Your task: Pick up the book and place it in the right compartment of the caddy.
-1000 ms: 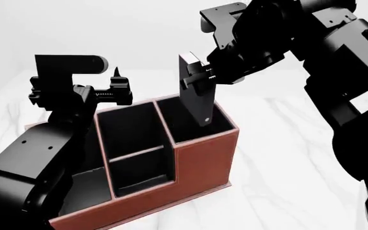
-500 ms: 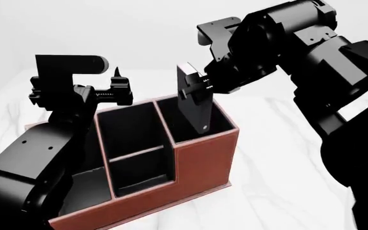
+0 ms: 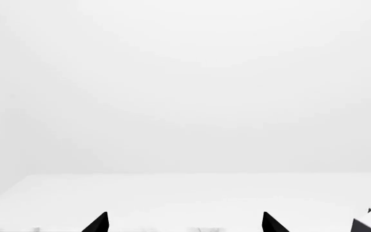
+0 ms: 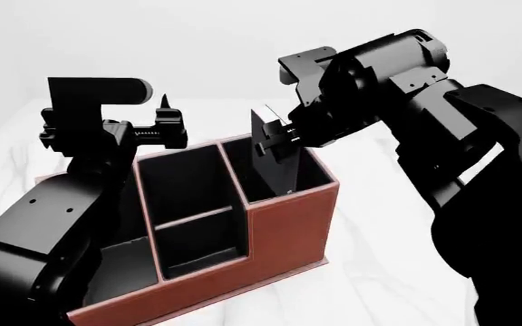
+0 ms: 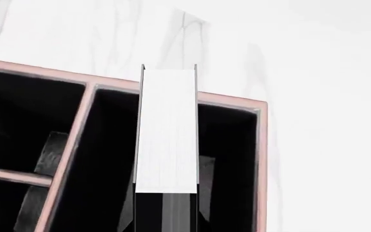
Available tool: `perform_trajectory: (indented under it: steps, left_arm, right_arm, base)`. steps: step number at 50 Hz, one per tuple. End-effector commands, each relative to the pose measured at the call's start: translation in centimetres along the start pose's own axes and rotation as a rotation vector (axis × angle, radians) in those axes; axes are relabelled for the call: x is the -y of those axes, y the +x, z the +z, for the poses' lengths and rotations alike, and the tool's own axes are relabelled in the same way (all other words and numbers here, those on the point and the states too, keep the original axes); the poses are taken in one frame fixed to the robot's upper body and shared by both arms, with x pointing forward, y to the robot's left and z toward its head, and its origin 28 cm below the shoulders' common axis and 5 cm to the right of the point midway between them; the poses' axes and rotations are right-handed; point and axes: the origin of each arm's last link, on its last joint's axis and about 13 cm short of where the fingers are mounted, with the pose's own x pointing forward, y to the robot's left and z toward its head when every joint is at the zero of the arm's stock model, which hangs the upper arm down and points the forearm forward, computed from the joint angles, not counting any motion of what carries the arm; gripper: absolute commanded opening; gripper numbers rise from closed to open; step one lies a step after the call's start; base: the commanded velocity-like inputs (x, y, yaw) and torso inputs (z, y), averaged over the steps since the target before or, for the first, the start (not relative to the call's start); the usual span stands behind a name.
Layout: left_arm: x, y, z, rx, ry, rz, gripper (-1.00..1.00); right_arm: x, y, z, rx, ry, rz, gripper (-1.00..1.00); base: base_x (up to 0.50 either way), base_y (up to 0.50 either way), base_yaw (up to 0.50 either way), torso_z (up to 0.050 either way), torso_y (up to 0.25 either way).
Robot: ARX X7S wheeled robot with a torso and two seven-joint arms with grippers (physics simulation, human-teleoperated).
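The red-brown caddy [image 4: 288, 224] stands on the white marble table. My right gripper [image 4: 274, 139] is shut on the black book [image 4: 277, 163] and holds it upright, tilted a little, with its lower end inside the tall right compartment [image 4: 311, 170]. In the right wrist view the book's white page edge [image 5: 166, 130] runs down into that black-lined compartment [image 5: 231, 159]. My left gripper [image 4: 166, 129] hovers behind the caddy's left end. Its two fingertips [image 3: 98, 223] stand wide apart with nothing between them.
The two-tier middle section with a crossbar [image 4: 193, 217] lies left of the right compartment. The low narrow section is partly hidden behind my left arm [image 4: 52, 224]. The marble table [image 4: 379, 272] extends to the right of the caddy.
My right gripper has lowered the book, so its lower end has gone deeper into the right compartment, and the arm has swung left. The left arm has not moved.
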Motion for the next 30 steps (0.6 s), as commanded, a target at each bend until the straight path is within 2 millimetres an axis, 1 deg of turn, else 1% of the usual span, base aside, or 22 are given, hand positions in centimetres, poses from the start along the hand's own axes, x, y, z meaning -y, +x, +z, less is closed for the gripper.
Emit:
perform_trajectory:
  steps: [1, 18, 30]
  left_arm:
    - [0.0, 0.0, 0.0, 0.001, 0.0, 0.0, 1.0]
    - [0.0, 0.0, -0.1, 0.0, -0.002, 0.002, 1.0]
    - [-0.1, 0.0, -0.1, -0.001, 0.0, 0.003, 1.0]
  right_arm:
    - [0.2, 1.3, -0.7, 0.001, -0.005, 0.02, -1.0]
    - [0.0, 3.7, -2.8, -0.05, -0.001, 0.017, -1.0]
    - [-0.1, 3.9, -2.9, -0.053, -0.01, 0.016, -1.0]
  base:
    - [0.0, 0.0, 0.0, 0.0, 0.0]
    - [0.0, 0.0, 0.0, 0.001, 0.001]
    - [0.0, 0.0, 0.0, 0.0, 0.001]
